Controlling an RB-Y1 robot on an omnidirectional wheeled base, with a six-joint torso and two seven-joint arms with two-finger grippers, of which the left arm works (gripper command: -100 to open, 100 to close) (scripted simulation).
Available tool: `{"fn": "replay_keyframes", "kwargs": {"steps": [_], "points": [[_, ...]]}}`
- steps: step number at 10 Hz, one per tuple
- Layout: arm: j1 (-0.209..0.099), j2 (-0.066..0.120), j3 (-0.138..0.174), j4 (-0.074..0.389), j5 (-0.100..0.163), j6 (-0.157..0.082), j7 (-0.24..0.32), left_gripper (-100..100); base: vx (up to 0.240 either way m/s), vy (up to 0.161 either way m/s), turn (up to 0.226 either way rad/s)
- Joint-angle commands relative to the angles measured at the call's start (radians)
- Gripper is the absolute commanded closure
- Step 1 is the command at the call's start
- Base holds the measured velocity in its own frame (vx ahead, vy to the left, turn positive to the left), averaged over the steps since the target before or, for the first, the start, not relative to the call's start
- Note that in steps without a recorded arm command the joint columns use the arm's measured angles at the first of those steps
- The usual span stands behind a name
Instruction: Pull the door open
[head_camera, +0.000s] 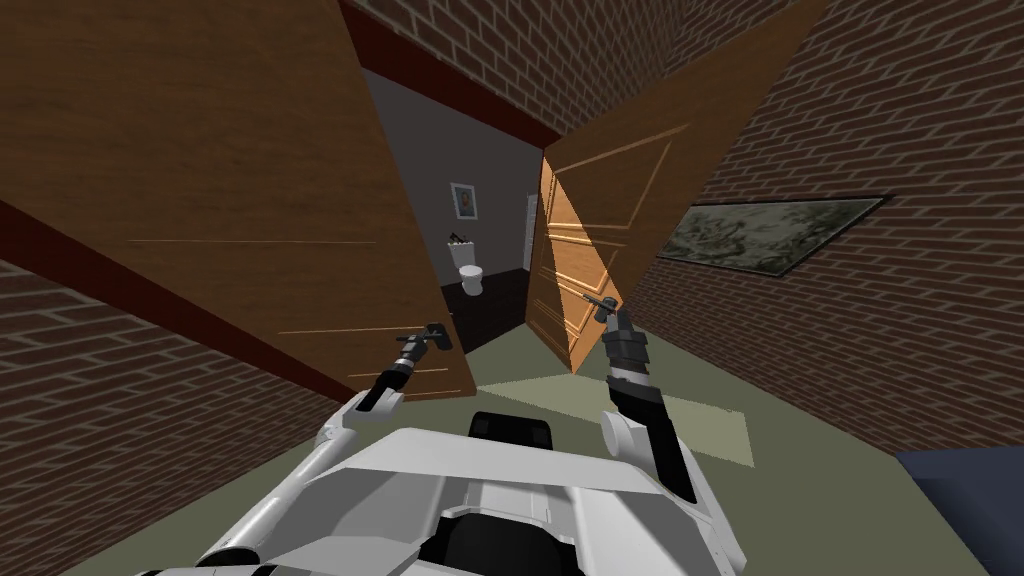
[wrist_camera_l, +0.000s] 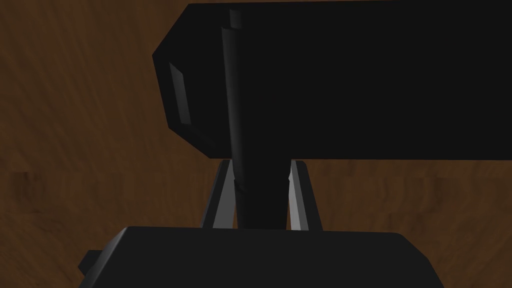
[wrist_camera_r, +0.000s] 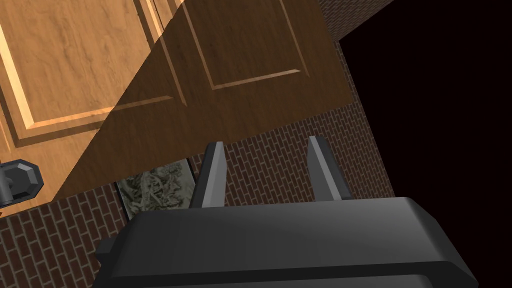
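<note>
Clenched around a dark lever handle (wrist_camera_l: 252, 125), the left tool (wrist_camera_l: 262, 166) sits closest to the lens. Its two light fingers (wrist_camera_l: 223, 200) press the lever's sides. A dark mounting plate (wrist_camera_l: 375, 80) lies behind the lever, against the brown wood of the left door (wrist_camera_l: 75, 125).

From the head camera, the left tool (head_camera: 437, 337) meets that door low on its free edge, at about 11 o'clock from me. The left door (head_camera: 230, 180) is a broad, shaded brown leaf. It stands apart from the right door (head_camera: 590, 250), leaving a gap at 12 o'clock. Through the gap a white toilet (head_camera: 470, 278) stands on a dark floor, with a small framed picture (head_camera: 463, 200) on the grey wall above it.

The right door, at 1 o'clock, is panelled and partly lit orange, partly in shadow. The right tool (head_camera: 608, 308) is raised near its free edge. In the right wrist view this tool (wrist_camera_r: 265, 142) is released, its fingers (wrist_camera_r: 212, 172) spread with nothing between them. The right door's dark knob (wrist_camera_r: 20, 181) sits off to one side, apart from them.

A long landscape painting (head_camera: 770, 232) hangs on the brick wall (head_camera: 900, 330) at 2 o'clock. A pale patch of light lies on the olive floor ahead of me.
</note>
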Motion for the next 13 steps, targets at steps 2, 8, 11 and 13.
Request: {"fn": "replay_keyframes", "kwargs": {"steps": [2, 8, 11, 13], "points": [[0.045, 0.033, -0.023, -0.021, 0.001, -0.038, 0.027, 100, -0.215, 0.06, -0.143], [0.107, 0.08, -0.06, -0.045, 0.002, -0.098, 0.066, 100, -0.18, 0.048, -0.1], [0.132, 0.108, -0.072, -0.043, 0.004, -0.138, 0.087, 100, -0.226, 0.083, -0.18], [0.15, 0.128, -0.08, -0.041, 0.005, -0.167, 0.102, 100, -0.204, 0.041, -0.134]]}}
